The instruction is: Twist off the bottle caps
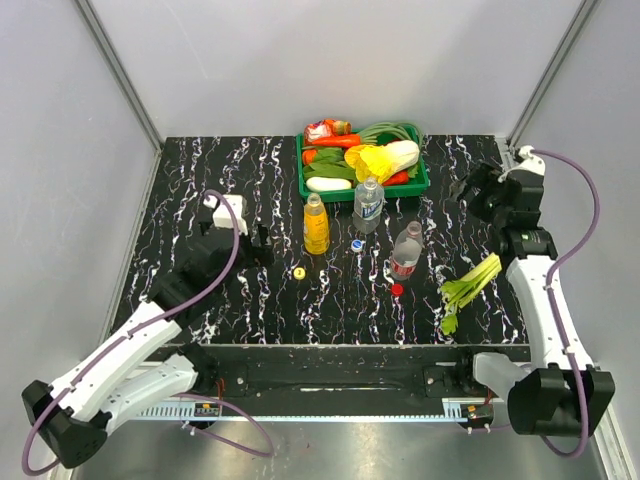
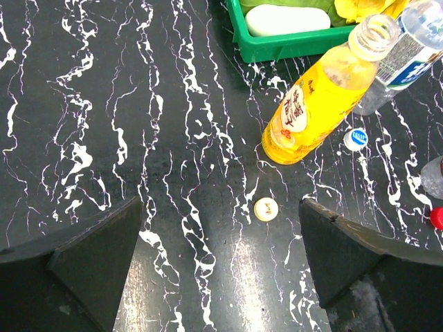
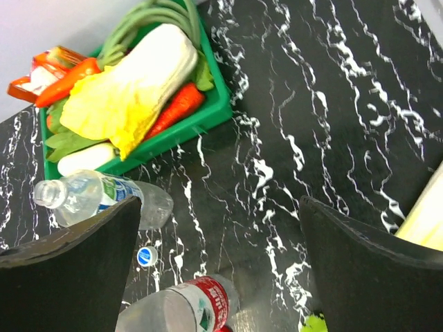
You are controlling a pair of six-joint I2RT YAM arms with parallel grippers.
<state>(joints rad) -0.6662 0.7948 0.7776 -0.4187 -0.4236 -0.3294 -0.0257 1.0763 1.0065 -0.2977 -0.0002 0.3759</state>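
Note:
Three bottles stand upright in front of the tray: the orange juice bottle, the water bottle and the red-label bottle. The yellow cap, blue cap and red cap lie loose on the table near them. My left gripper is open and empty, left of the juice bottle. In the left wrist view the gripper is above the yellow cap, and the juice bottle has an open mouth. My right gripper is open and empty at the far right.
A green tray of vegetables stands at the back centre, right behind the bottles. A celery stalk lies on the table at the right, near the right arm. The right wrist view shows the water bottle, blue cap and red-label bottle.

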